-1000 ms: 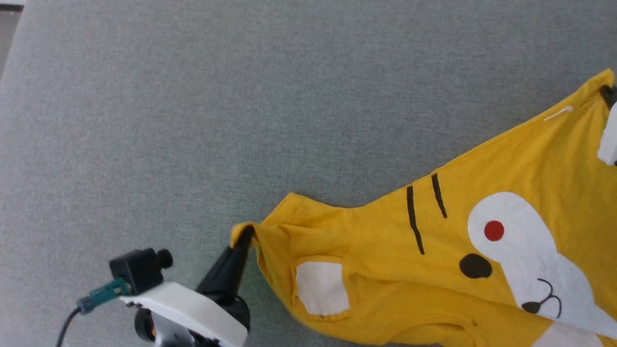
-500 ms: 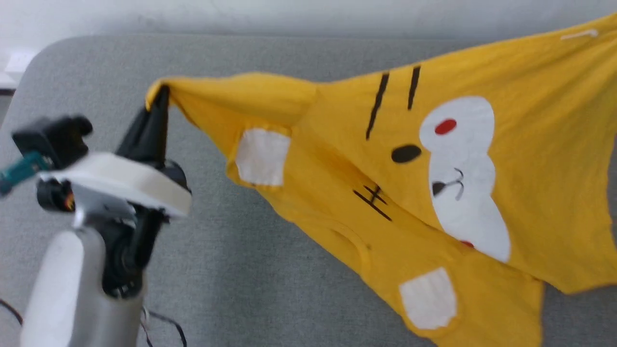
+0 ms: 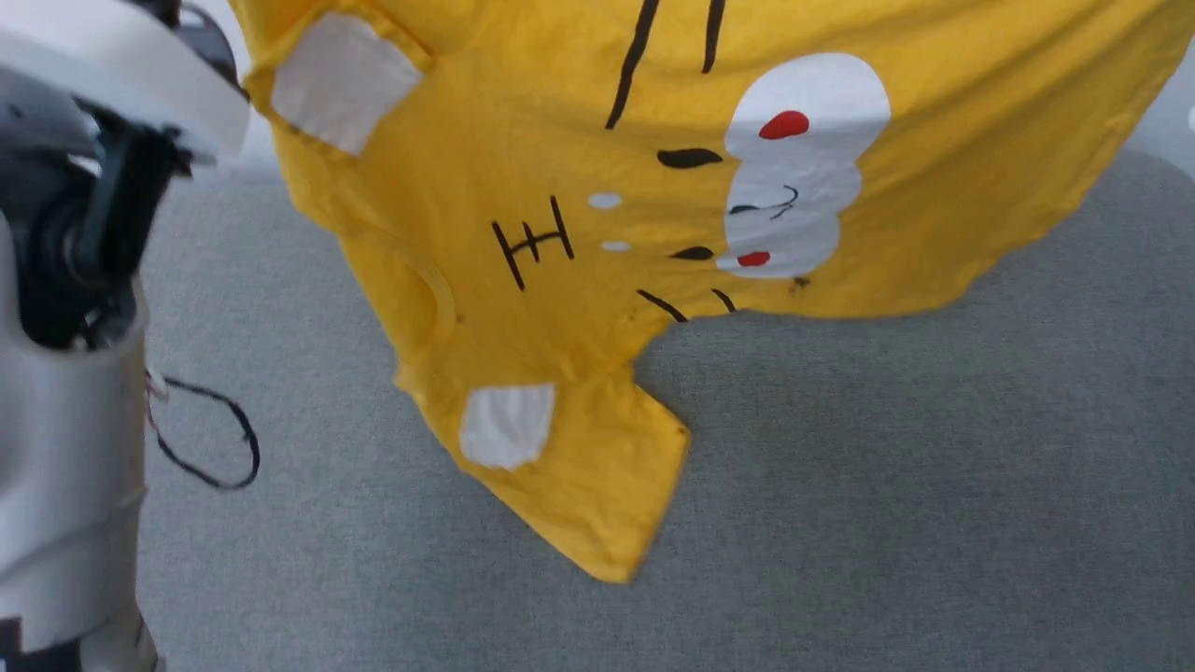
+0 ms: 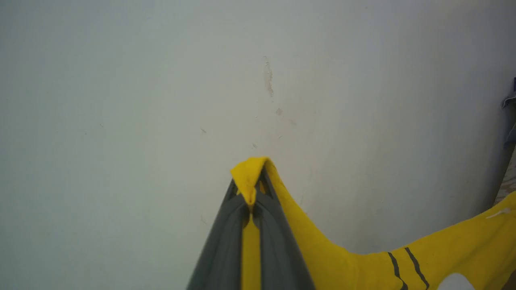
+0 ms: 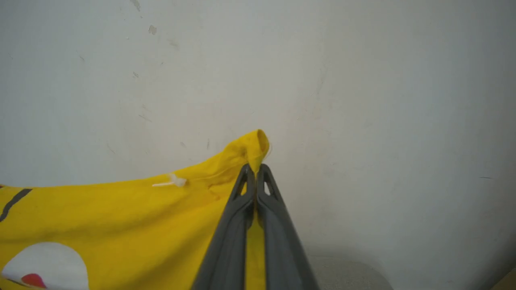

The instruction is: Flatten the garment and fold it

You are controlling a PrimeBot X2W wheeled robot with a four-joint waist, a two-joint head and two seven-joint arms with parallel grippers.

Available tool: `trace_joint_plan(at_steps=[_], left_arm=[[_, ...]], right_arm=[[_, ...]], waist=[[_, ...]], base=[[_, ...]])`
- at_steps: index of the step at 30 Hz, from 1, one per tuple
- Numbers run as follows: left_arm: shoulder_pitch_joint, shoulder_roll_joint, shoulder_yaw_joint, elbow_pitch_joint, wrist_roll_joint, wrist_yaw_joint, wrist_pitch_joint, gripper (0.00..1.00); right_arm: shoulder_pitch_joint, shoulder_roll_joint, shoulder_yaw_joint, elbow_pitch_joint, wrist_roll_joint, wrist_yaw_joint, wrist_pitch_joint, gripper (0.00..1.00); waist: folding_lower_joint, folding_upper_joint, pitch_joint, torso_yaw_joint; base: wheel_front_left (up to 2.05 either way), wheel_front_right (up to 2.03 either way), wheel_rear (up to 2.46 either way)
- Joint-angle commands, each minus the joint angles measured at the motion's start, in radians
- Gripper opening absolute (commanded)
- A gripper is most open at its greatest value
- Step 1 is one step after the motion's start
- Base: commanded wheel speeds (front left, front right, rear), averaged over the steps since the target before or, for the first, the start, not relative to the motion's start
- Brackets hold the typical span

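Currently, the shirt (image 3: 579,187) hung in the air above the grey padded surface (image 3: 887,485), stretched between both grippers in front of a pale wall (image 4: 121,100). The left gripper (image 4: 250,197) was closed on a small tuck of yellow cloth at one end, and the right gripper (image 5: 255,171) was closed on a similar tuck at the other end, beside a small white tag (image 5: 169,182). In each wrist view only a narrow fold of cloth stood above the fingertips, so either hold was judged shallow; a sharp pull or shake could draw the cloth out and drop that end. The shirt did not hang flat. The face print (image 3: 794,168) was creased across its middle, and the lower sleeve (image 3: 560,467) with its white patch (image 3: 509,425) drooped well below the rest. Whether its tip touched the surface could not be determined. If the shirt were lowered in this state, the drooping sleeve would probably land first and tuck beneath the body, locking in a crease. A loose black cable (image 3: 219,439) looped near the left arm (image 3: 65,448); the cloth swinging that way could snag on it. Uneven height between the two grippers would lay the shirt down skewed.
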Motion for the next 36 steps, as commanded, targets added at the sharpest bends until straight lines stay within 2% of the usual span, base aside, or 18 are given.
trace_joint_plan(at_steps=[1,9,13,16,21,29,36], left_arm=[[-0.056,0.008,-0.006,0.011,-0.007,-0.005,0.027,0.00],[-0.265,0.009,-0.023,0.098,-0.023,0.011,0.137,0.00],[-0.355,-0.005,-0.035,0.171,-0.033,0.034,0.195,0.00],[-0.434,-0.004,-0.047,0.225,-0.011,0.041,0.200,0.00],[-0.609,-0.010,-0.070,0.325,0.054,0.043,0.133,0.00],[-0.899,-0.033,-0.087,0.500,0.136,0.020,-0.078,0.00],[-0.989,-0.040,-0.110,0.594,0.150,-0.040,-0.207,0.00]], right_arm=[[-0.031,0.002,0.010,-0.013,0.007,-0.002,0.014,0.00],[-0.129,0.005,0.037,-0.036,0.008,-0.002,0.102,0.00],[-0.182,0.011,0.067,-0.010,-0.002,-0.002,0.146,0.00],[-0.254,0.017,0.083,0.032,-0.025,-0.002,0.147,0.00],[-0.418,0.034,0.091,0.146,-0.081,-0.002,0.093,0.00],[-0.655,0.072,0.078,0.350,-0.176,-0.002,-0.061,0.00],[-0.756,0.055,0.063,0.483,-0.234,-0.002,-0.167,0.00]], waist=[[0.0002,0.0000,-0.031,-0.031],[0.0002,0.0000,-0.005,-0.050],[0.0002,0.0000,0.048,-0.065],[0.0002,0.0000,0.111,-0.078],[0.0002,0.0000,0.232,-0.100],[0.0002,0.0000,0.378,-0.133],[0.0002,0.0000,0.484,-0.109]], base=[[0.00,0.00,0.00],[0.00,0.00,0.00],[0.00,0.00,0.00],[0.00,0.00,0.00],[0.00,0.00,0.00],[0.00,0.00,0.00],[0.00,0.00,0.00]])
